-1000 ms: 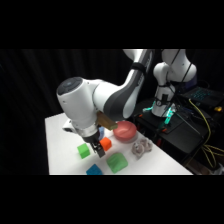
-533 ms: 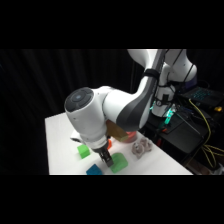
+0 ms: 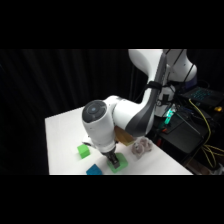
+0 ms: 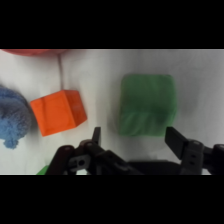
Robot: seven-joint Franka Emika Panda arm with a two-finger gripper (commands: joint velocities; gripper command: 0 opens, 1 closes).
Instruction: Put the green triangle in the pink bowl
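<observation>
The green triangle (image 4: pixel 146 105) lies on the white table, just beyond and between my two fingertips in the wrist view. My gripper (image 4: pixel 136 137) is open, one finger on each side of the block's near edge, holding nothing. In the side view the gripper (image 3: pixel 114 160) is low over the green triangle (image 3: pixel 119 167) near the table's front edge. A strip of the pink bowl (image 4: pixel 30 51) shows at the wrist view's top left. In the side view the arm covers nearly all of the bowl.
An orange block (image 4: pixel 58 111) lies left of the triangle, and a blue object (image 4: pixel 12 120) is at the far left. In the side view a green cube (image 3: pixel 83 150), a teal block (image 3: pixel 93 171) and a silvery-pink cluster (image 3: pixel 141 147) surround the gripper.
The arm has swung toward the table's front and dropped lower. The gripper now sits over the green triangle, and the arm hides the bowl and the orange block in the side view.
</observation>
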